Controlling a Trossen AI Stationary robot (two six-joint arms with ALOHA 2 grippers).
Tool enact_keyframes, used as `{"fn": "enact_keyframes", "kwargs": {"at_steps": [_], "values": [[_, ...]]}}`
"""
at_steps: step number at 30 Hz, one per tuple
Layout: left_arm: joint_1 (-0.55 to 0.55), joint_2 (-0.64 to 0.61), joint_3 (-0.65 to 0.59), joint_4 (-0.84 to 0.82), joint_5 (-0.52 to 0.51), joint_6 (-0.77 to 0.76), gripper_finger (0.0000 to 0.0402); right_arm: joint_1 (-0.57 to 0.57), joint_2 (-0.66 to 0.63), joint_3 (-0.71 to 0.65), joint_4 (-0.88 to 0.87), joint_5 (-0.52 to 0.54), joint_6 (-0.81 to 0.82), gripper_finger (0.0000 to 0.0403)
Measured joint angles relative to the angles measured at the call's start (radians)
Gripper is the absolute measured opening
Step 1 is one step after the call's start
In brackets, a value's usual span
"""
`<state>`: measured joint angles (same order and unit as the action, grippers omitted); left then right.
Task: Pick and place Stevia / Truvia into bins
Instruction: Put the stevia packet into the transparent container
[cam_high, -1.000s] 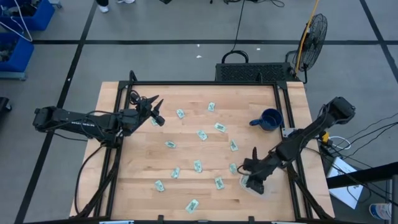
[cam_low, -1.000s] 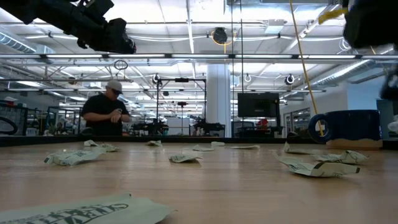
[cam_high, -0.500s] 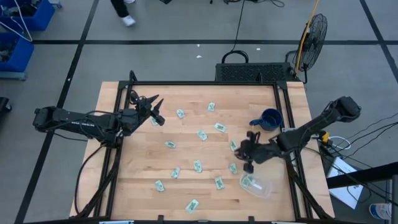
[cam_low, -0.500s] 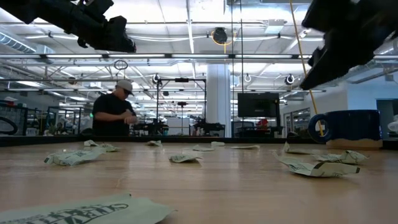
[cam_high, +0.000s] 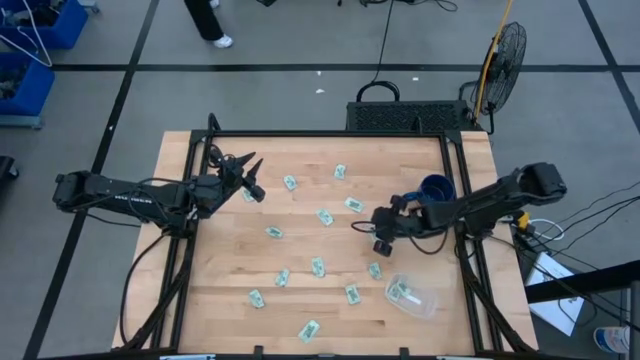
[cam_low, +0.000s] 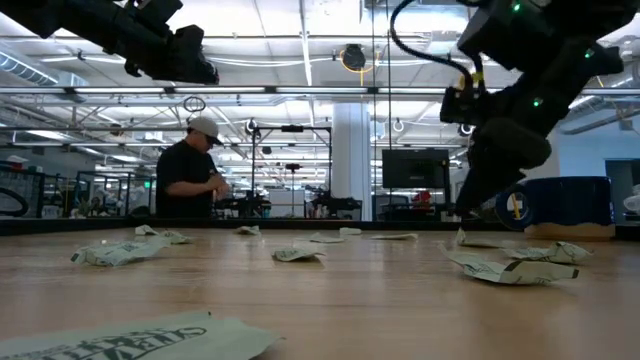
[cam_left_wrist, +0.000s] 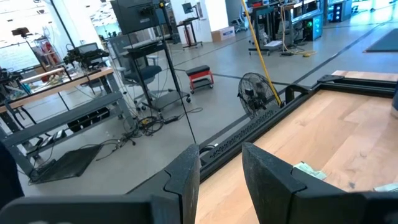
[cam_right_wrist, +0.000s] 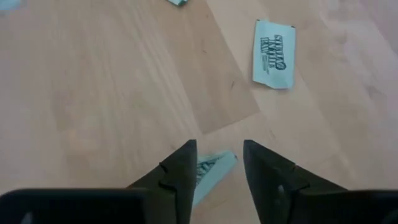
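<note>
From above, we see the right gripper (cam_high: 381, 232) over a Stevia sachet (cam_high: 376, 235) mid-worktop (cam_high: 300, 215), the clear bin (cam_high: 412, 298) near the front edge holding one sachet. The left gripper (cam_high: 252, 180) waits, parted, at the back-left.

At the right wrist, our fingers (cam_right_wrist: 180, 171) straddle the sachet, narrowly parted; contact is probably not made. Next: lower, close, carry to the bin.

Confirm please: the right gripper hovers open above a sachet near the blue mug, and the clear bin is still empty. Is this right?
One part is wrong: the clear bin is not empty. The high view shows a sachet already inside it. The rest holds: the right gripper is open above a sachet near the blue mug.
</note>
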<state>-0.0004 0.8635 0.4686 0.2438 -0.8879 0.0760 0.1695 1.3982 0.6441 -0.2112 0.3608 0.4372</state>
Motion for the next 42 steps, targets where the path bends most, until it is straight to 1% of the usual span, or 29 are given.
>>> {"fn": "enact_keyframes", "kwargs": {"at_steps": [4,9,14,16,19,22,29,37,42], "values": [[0.0,0.0,0.0,-0.002,0.0,0.004,0.0129,-0.015,0.042,0.0,0.034,-0.003,-0.03,0.0144],[0.0,0.0,0.0,-0.006,0.0,0.004,0.0129,-0.031,0.084,0.0,0.05,-0.102,-0.004,0.0143],[0.0,0.0,0.0,-0.007,0.0,0.006,0.0129,-0.033,0.091,0.0,0.04,-0.099,-0.006,0.0133],[0.0,0.0,0.0,-0.007,0.0,0.007,0.0129,-0.033,0.087,0.0,0.036,-0.079,-0.009,0.0131],[0.0,0.0,0.0,-0.008,0.0,0.007,0.0129,-0.033,0.081,0.001,0.043,-0.049,-0.046,0.013],[0.0,0.0,0.0,-0.008,0.0,0.007,0.0129,-0.033,0.066,0.0,0.037,-0.05,-0.064,0.013],[0.0,0.0,0.0,-0.008,0.0,0.007,0.0129,-0.032,0.033,0.0,0.028,-0.05,0.01,0.013],[0.0,0.0,0.0,-0.01,0.0,0.005,0.0129,-0.032,0.033,0.0,-0.018,-0.049,0.114,0.013],[0.0,0.0,0.0,-0.01,0.0,0.005,0.0129,-0.033,0.033,-0.018,-0.005,-0.044,0.122,0.013]]}}
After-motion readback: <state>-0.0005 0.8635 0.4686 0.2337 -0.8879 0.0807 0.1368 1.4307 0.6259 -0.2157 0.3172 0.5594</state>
